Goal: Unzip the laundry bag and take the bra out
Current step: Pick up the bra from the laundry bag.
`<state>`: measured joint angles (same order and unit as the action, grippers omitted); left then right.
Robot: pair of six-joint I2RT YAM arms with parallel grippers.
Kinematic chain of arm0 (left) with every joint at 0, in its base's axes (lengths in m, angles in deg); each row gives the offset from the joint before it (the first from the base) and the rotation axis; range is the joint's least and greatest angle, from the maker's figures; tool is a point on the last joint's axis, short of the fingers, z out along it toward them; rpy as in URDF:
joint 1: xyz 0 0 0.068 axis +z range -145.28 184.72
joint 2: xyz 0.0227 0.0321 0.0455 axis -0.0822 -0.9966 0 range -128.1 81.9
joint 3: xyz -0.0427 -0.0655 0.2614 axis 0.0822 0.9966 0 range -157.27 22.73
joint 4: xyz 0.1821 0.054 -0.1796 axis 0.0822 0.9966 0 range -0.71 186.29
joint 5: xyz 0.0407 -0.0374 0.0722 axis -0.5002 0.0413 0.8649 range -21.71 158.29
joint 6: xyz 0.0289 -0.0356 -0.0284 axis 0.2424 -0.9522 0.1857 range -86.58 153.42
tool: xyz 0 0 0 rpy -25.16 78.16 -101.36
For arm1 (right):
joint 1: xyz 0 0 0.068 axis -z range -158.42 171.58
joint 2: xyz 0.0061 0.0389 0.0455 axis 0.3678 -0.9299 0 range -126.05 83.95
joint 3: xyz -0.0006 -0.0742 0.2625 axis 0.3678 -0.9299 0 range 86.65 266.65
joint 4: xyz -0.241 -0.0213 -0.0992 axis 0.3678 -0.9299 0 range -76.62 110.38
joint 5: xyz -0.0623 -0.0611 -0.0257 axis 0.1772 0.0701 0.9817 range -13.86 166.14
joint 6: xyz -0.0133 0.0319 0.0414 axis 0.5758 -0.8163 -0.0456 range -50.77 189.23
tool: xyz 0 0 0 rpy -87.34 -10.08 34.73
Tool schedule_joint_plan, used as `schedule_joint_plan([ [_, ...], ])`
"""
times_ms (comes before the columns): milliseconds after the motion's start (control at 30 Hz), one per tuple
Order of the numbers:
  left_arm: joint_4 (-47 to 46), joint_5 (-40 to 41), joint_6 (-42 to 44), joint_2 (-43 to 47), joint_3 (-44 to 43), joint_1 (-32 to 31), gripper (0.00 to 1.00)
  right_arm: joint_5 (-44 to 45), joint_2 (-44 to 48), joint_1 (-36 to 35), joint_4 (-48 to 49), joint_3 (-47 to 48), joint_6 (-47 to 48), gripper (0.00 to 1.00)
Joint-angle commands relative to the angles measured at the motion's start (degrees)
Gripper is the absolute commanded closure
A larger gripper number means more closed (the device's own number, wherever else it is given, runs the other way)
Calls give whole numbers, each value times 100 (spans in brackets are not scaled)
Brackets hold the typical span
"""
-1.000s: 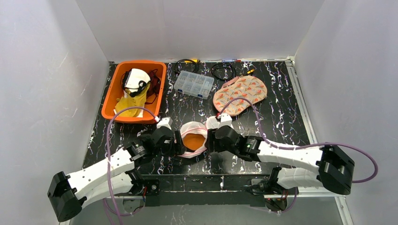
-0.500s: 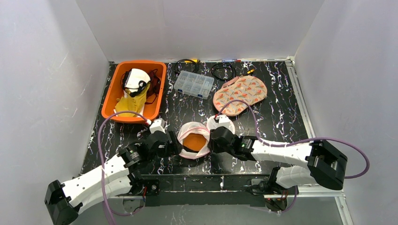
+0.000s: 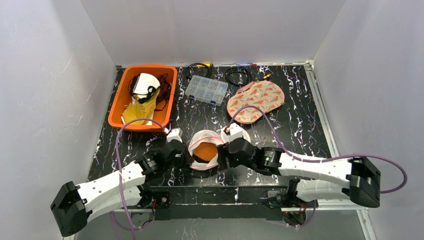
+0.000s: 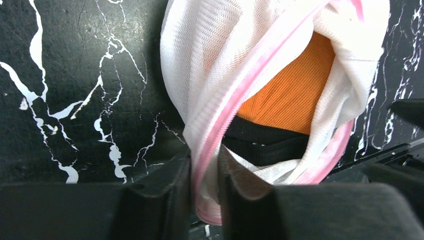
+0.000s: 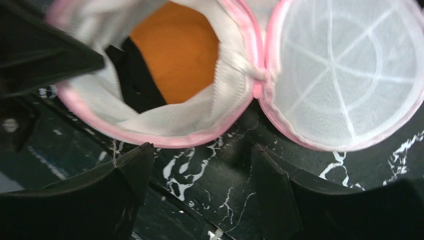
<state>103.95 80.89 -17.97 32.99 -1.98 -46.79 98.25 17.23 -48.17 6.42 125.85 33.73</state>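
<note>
The white mesh laundry bag (image 3: 202, 136) with pink zipper trim lies open near the table's front middle. Its round lid (image 5: 340, 75) is flipped aside. The orange bra (image 3: 204, 150) with a black band (image 4: 265, 145) sits inside it, also seen in the left wrist view (image 4: 295, 90) and the right wrist view (image 5: 172, 55). My left gripper (image 4: 205, 200) is shut on the bag's pink rim at its left side. My right gripper (image 5: 200, 175) is open and empty just right of the bag's rim, above bare table.
An orange bin (image 3: 121, 107) of clothes stands at the back left. A clear plastic parts box (image 3: 206, 90), a patterned fabric pouch (image 3: 256, 100) and cables (image 3: 237, 75) lie at the back. The table's front edge is a short way in front of both grippers.
The bag is about as open as before, with the bra just as exposed. My left gripper has closed on the rim and shifted slightly right. My right gripper has opened a little wider.
</note>
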Motion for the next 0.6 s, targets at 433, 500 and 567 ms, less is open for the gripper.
schedule_joint_plan([
  [433,-28,-492,249,414,460,-17,100,-805,-1831,-33,1755,1201,1463,49],
  [500,12,-492,162,494,556,-11,100,-725,-2077,-38,1837,1206,1445,48],
  [567,55,-503,97,582,625,-9,100,-612,-2228,-36,1999,1118,1462,46],
])
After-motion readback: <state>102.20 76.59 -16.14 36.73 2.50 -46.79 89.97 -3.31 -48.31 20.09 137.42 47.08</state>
